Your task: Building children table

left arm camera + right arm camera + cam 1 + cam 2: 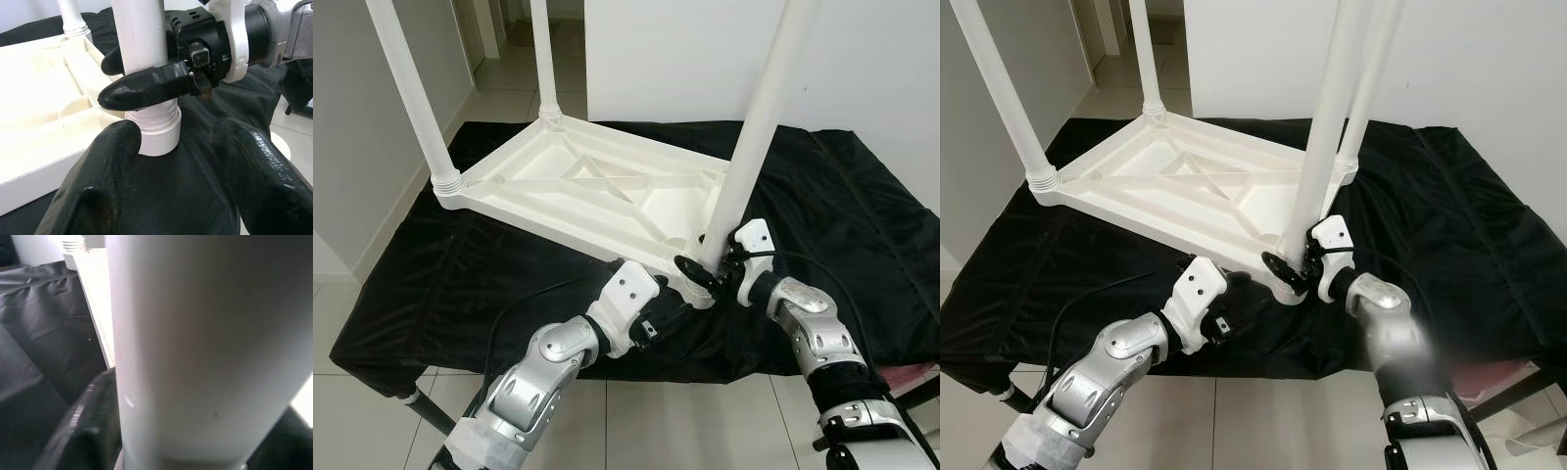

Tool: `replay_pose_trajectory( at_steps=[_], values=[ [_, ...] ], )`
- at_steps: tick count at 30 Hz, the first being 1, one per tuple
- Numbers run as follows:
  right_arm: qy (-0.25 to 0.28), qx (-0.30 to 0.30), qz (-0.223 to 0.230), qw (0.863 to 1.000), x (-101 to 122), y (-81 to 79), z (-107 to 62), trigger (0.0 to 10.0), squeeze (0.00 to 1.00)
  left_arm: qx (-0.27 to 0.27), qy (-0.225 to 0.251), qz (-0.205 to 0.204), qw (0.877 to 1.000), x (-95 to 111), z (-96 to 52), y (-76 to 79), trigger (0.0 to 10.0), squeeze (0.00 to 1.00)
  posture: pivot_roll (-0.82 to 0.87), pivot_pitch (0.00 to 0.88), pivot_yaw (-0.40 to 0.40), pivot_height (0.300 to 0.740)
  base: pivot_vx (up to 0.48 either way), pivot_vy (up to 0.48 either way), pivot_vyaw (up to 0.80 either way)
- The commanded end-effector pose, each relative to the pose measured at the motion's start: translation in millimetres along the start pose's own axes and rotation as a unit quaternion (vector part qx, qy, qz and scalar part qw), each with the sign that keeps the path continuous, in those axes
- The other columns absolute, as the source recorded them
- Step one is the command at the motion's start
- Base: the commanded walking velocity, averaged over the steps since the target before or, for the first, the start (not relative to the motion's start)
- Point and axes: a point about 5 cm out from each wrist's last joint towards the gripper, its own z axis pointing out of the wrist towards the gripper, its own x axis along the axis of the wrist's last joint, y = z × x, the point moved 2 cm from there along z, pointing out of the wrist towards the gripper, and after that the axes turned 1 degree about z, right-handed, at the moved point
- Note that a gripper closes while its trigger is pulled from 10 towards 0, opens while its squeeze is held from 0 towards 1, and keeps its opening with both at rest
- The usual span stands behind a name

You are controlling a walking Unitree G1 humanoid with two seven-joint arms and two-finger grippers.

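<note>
Work surface: table draped in black cloth; white children's tabletop lies upside down on it, ribs up, running from the far-left area toward the near edge.
Fitted legs: left-corner leg and far leg stand upright in their sockets.
Left gripper: at the near edge, just left of the near-corner socket; fingers spread, holding nothing, aimed at the socket collar.
Near-corner leg: long axis near vertical, tilted slightly; foot seated at the threaded collar.
Right gripper: fingers pinching the leg just above the collar, from the right.
Key relation: leg rises straight up from the right fingers; right arm already on it, left arm beside the socket.
Judgement: leg probably being seated or screwed in; axis must stay in line with the socket.
</note>
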Motion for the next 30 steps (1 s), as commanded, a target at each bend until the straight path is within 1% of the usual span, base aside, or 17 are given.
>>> replay_pose_trajectory(
  at_steps=[1, 6, 10, 11, 13, 14, 15, 16, 18, 20, 22, 24, 25, 29, 30],
  values=[
    [-0.008, 0.014, -0.011, 1.000, -0.7, -1.9, 3.4, 0.0, 0.00, -0.017, -0.007, -0.001, 1.000, -2.7, 0.0, -0.1, 10.0, 0.00, 0.00, 0.018, 0.000, 0.740, 0.000, 0.000, 0.00],
    [-0.008, 0.018, -0.010, 1.000, -2.9, 0.1, 2.3, 0.0, 0.00, -0.019, -0.007, 0.000, 1.000, -2.4, 0.4, -0.3, 10.0, 0.00, 0.00, 0.017, 0.003, 0.740, 0.000, 0.000, 0.00],
    [-0.005, 0.010, -0.013, 1.000, -4.8, 1.4, 0.4, 0.0, 0.00, -0.021, -0.008, 0.000, 1.000, -2.7, -0.3, 0.4, 10.0, 0.00, 0.00, 0.020, 0.007, 0.740, 0.000, 0.000, 0.00],
    [-0.002, 0.001, -0.016, 1.000, -5.0, 2.0, 0.1, 10.0, 0.00, -0.021, -0.008, 0.000, 1.000, -3.1, -0.2, 0.4, 10.0, 0.00, 0.00, 0.018, 0.007, 0.740, 0.000, 0.000, 0.00],
    [-0.001, -0.019, -0.016, 1.000, -5.8, 2.9, 0.6, 10.0, 0.00, -0.021, -0.009, -0.001, 1.000, -3.4, 0.1, 0.2, 10.0, 0.00, -0.01, 0.021, 0.008, 0.740, 0.000, 0.000, 0.00],
    [-0.001, -0.019, -0.016, 1.000, -5.8, 2.9, 0.6, 10.0, 0.00, -0.021, -0.009, -0.001, 1.000, -3.4, 0.1, 0.2, 10.0, 0.00, -0.01, 0.021, 0.008, 0.740, 0.000, 0.000, 0.00],
    [-0.004, -0.035, -0.013, 0.999, -6.6, 3.4, 1.4, 10.0, 0.00, -0.021, -0.009, -0.001, 1.000, -3.4, 0.5, 0.0, 10.0, 0.00, -0.01, 0.022, 0.008, 0.740, 0.000, 0.000, 0.00],
    [-0.004, -0.035, -0.013, 0.999, -6.6, 3.4, 1.4, 10.0, 0.00, -0.021, -0.009, -0.001, 1.000, -3.4, 0.5, 0.0, 10.0, 0.00, -0.01, 0.022, 0.008, 0.740, 0.000, 0.000, 0.00],
    [-0.004, -0.074, -0.002, 0.997, -7.5, 1.9, 3.5, 10.0, 0.00, -0.021, -0.008, -0.001, 1.000, -3.1, 1.1, 0.0, 10.0, 0.00, -0.01, 0.024, 0.006, 0.740, 0.000, 0.000, 0.00],
    [-0.004, -0.074, -0.002, 0.997, -7.5, 1.9, 3.5, 10.0, 0.00, -0.021, -0.008, -0.001, 1.000, -3.1, 1.1, 0.0, 10.0, 0.00, -0.01, 0.024, 0.006, 0.740, 0.000, 0.000, 0.00],
    [0.001, -0.119, 0.020, 0.993, -7.0, 0.2, 3.2, 10.0, 0.00, -0.020, -0.008, -0.002, 1.000, -3.4, 0.8, -0.1, 10.0, 0.00, -0.01, 0.025, 0.004, 0.740, 0.000, 0.000, 0.00],
    [0.001, -0.119, 0.020, 0.993, -7.0, 0.2, 3.2, 10.0, 0.00, -0.020, -0.008, -0.002, 1.000, -3.4, 0.8, -0.1, 10.0, 0.00, -0.01, 0.025, 0.004, 0.740, 0.000, 0.000, 0.00],
    [0.002, -0.157, 0.042, 0.987, -6.8, 1.2, 1.7, 10.0, 0.00, -0.018, -0.008, -0.003, 1.000, -3.8, 0.3, -0.2, 10.0, 0.00, -0.01, 0.025, 0.003, 0.740, 0.000, 0.000, 0.00],
    [0.001, -0.180, 0.052, 0.982, -7.0, -0.2, 0.8, 10.0, 0.00, -0.018, -0.008, -0.003, 1.000, -4.2, -0.3, 0.1, 10.0, 0.00, -0.01, 0.026, 0.000, 0.740, 0.000, 0.000, 0.00],
    [0.000, -0.191, 0.058, 0.980, -7.1, -3.2, 1.1, 10.0, 0.00, -0.018, -0.009, -0.004, 1.000, -4.4, -0.5, 0.3, 10.0, 0.00, -0.01, 0.027, 0.000, 0.740, 0.000, 0.000, 0.00]
  ],
)
